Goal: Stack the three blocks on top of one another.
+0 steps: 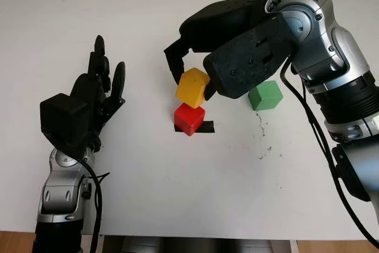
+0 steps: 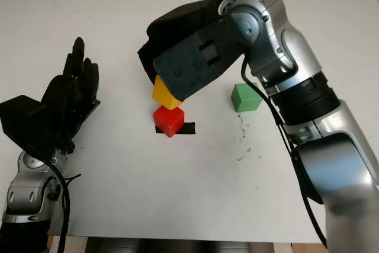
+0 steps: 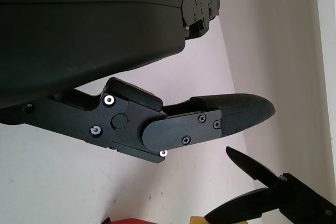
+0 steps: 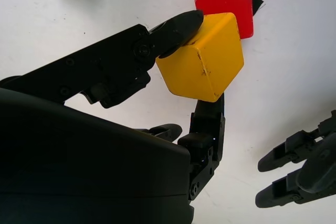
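Observation:
My right hand is shut on the yellow block, holding it tilted in the air just above and slightly behind the red block. In the right wrist view the yellow block is pinched between fingertips, with the red block beyond it. The red block sits on the white table by a strip of black tape. The green block stands on the table to the right of them. My left hand is open, raised above the table's left side.
The white table has a few small dark specks right of the tape. Its front edge runs along the bottom, with wood floor showing at the corners.

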`<state>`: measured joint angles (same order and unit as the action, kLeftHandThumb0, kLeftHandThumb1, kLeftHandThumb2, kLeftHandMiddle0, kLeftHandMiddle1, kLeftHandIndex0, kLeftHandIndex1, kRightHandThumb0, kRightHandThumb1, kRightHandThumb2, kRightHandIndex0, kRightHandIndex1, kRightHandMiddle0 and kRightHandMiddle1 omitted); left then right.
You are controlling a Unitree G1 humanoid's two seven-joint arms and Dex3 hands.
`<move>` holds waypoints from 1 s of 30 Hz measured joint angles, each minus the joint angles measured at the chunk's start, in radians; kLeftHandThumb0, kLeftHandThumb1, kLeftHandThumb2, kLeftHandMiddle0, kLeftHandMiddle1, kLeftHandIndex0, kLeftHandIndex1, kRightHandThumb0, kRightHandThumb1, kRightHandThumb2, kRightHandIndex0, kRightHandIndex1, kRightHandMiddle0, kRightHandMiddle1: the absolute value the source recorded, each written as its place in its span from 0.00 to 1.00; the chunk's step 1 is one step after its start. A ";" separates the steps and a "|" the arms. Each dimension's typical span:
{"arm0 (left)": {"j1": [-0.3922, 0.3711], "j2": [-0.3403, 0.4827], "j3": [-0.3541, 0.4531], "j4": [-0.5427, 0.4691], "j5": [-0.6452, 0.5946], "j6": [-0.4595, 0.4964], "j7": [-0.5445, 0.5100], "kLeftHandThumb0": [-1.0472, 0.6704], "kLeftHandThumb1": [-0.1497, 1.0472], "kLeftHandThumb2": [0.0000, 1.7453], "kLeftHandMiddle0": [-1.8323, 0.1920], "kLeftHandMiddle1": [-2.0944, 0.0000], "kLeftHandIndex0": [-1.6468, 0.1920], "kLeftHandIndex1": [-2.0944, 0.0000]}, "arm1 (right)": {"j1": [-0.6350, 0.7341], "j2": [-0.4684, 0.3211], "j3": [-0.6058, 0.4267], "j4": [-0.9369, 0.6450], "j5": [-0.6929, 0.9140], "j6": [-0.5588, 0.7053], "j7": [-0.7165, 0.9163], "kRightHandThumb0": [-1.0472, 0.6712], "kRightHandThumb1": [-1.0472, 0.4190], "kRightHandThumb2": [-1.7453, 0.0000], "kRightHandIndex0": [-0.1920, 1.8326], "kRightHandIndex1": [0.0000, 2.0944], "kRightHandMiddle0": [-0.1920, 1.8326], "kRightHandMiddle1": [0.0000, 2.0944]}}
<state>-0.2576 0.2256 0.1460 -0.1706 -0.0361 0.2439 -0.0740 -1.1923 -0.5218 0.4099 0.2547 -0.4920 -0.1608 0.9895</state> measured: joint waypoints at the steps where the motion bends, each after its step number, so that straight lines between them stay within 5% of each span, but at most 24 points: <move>1: 0.000 0.000 -0.002 0.000 0.001 0.000 0.001 0.14 1.00 0.35 1.00 0.97 1.00 0.98 | 0.000 0.001 0.000 0.000 0.003 0.000 0.001 0.40 0.10 0.97 0.30 0.03 0.32 0.66; 30: 0.006 -0.020 -0.013 -0.012 0.011 0.001 0.024 0.14 1.00 0.34 1.00 0.98 1.00 0.98 | 0.007 0.014 0.039 0.033 -0.011 -0.062 0.004 0.39 0.10 0.97 0.30 0.03 0.32 0.71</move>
<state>-0.2512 0.2061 0.1329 -0.1829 -0.0256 0.2446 -0.0500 -1.1853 -0.5076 0.4493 0.2872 -0.5026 -0.2226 0.9939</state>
